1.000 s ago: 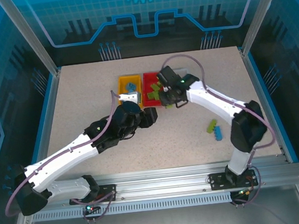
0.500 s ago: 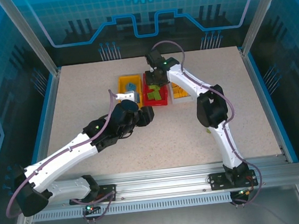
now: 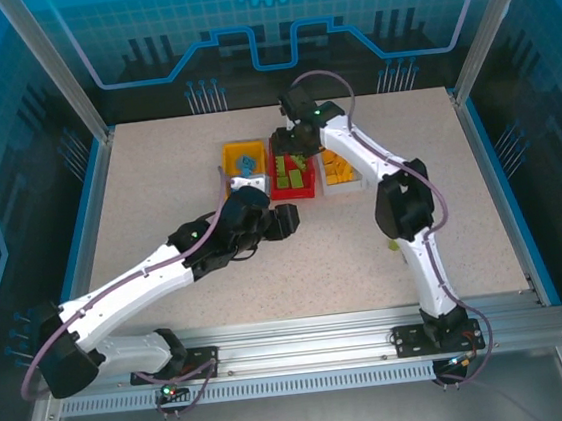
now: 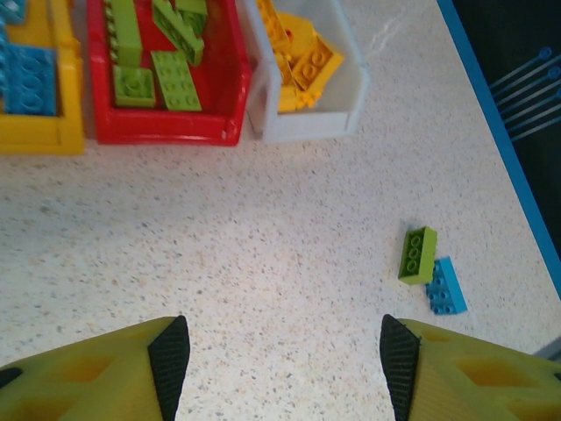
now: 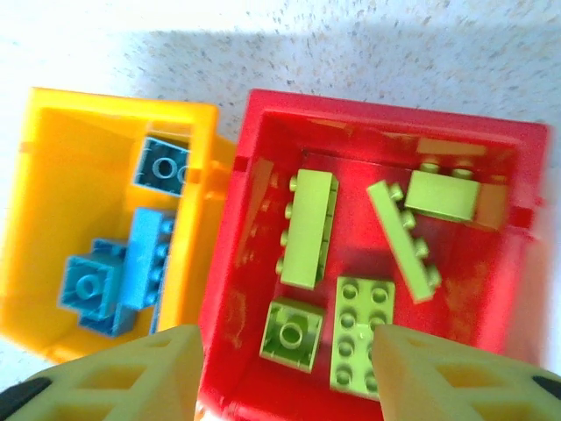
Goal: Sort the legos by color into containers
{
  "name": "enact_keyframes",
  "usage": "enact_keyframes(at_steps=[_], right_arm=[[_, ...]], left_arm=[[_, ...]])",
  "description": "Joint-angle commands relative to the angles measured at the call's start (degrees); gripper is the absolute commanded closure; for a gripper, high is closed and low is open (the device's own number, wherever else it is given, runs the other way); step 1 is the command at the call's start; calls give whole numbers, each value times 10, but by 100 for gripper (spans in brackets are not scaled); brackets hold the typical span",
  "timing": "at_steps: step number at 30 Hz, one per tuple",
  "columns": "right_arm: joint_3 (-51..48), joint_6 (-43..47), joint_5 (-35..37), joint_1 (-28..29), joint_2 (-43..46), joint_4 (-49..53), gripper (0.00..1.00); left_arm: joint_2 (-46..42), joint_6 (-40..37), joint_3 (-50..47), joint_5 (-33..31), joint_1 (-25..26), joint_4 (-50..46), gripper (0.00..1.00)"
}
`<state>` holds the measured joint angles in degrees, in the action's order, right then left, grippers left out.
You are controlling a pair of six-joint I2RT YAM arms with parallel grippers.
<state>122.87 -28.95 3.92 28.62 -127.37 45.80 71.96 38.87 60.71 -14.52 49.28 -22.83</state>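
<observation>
My left gripper (image 4: 285, 364) has its jaws spread wide with nothing between them. The yellow fingers with black pads sit at the bottom corners of my left wrist view, over bare table (image 4: 219, 228), a pale speckled stone-look top.

The three bins stand in a row along the top of that view, side by side and touching. The yellow bin (image 4: 44, 140) is at the upper left, the red bin (image 4: 166, 136) next to it, and the white bin (image 4: 307, 132) right of that. All three are glossy plastic, rectangular and open-topped.

My right gripper (image 5: 289, 377) is open too and grips nothing. Its yellow fingers frame the lower edge of my right wrist view, above the near wall of the red bin.

In that view the yellow bin holds blue bricks (image 5: 145, 254): a long one, a square one at the lower left, and one more near the top, the long one's round studs pointing sideways. The red bin holds five lime green bricks (image 5: 307, 228). Two are long and narrow, one of them slanted. One lies toward the upper right corner, and a small square one and a wider eight-stud one lie near the bottom.

In the left wrist view the white bin is heaped with orange bricks (image 4: 302, 66).

Two pieces lie loose on the table at the right of the left wrist view, well apart from the bins. They are a green brick (image 4: 417, 254) and a blue brick (image 4: 444, 287) just below it, the two touching at a corner.
</observation>
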Motion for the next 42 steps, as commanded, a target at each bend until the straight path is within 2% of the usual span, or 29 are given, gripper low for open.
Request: enact_keyframes(at_steps=[1,4,9,13,17,24,33,42], right_arm=[[-79,-7,48,8,147,-20,47],[-206,-32,121,10,277,-32,47],[-412,-80,224,7,502,-3,46],[-489,-107,265,-5,644,63,44],[-507,-120,299,-10,747,133,42],[-488,-107,324,-14,804,177,42],[-504,-116,316,-16,827,185,41],[-506,-112,312,-15,832,182,41]], left_arm=[[32,-10,20,63,6,36,38],[86,-7,45,95,30,62,38],[224,-31,137,114,100,91,37],[342,-44,223,151,133,94,38],[443,-7,320,178,152,60,37],[575,77,465,167,174,5,41],[664,113,583,130,177,-81,39],[740,113,684,88,182,-146,39]])
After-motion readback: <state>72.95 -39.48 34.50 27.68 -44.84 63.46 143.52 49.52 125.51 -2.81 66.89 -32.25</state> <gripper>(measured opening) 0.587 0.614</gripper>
